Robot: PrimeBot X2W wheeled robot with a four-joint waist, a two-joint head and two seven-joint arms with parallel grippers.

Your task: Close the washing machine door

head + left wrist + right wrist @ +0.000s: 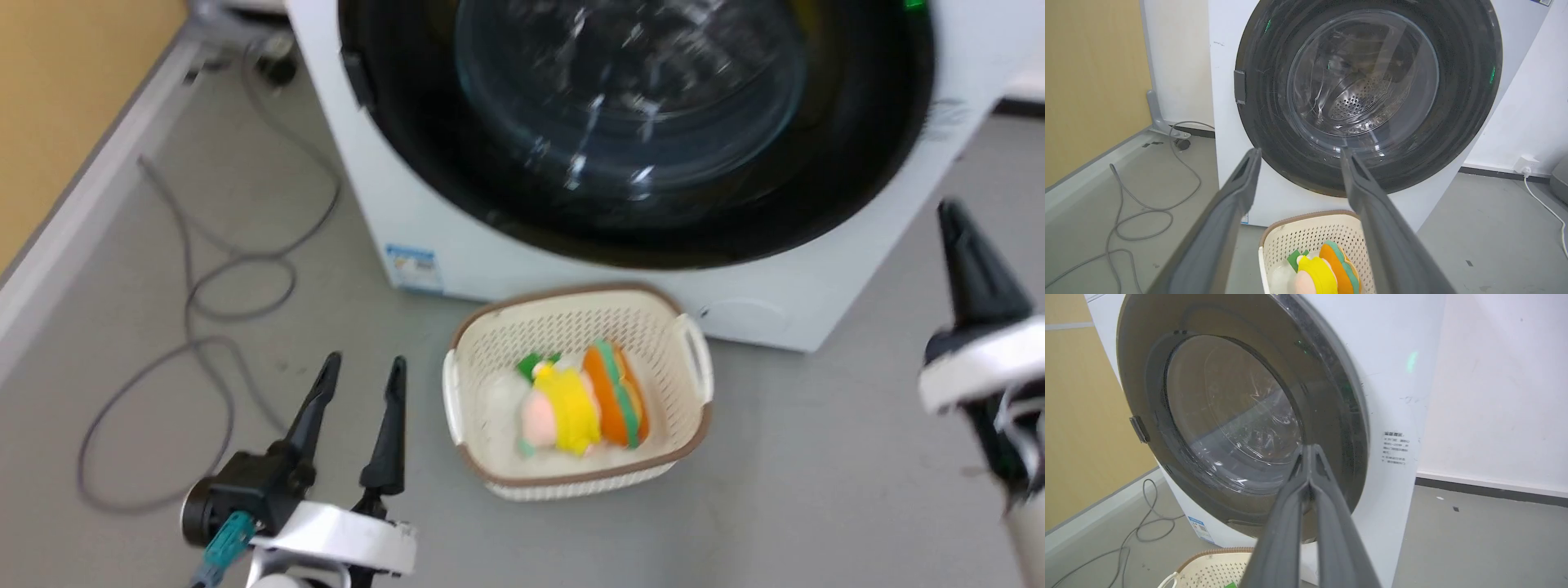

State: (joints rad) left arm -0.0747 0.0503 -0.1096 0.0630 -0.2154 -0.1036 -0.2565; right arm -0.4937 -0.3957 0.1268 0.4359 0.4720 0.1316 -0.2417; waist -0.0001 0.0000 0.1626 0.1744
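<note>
Door: washing machine door (629, 122), 12 o'clock, looked flush on washing machine (490, 261).
Left gripper (366, 361): 7 o'clock, fingers apart, empty.
Right gripper (949, 208): 3 o'clock, pinched together, empty.
Push: best placed on black rim (1466, 81), not glass (1363, 77).

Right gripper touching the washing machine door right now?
Apart. Head view: the right gripper, shut, stands right of the washing machine door, with white washing machine front and grey floor between its tip and the black rim.
</note>
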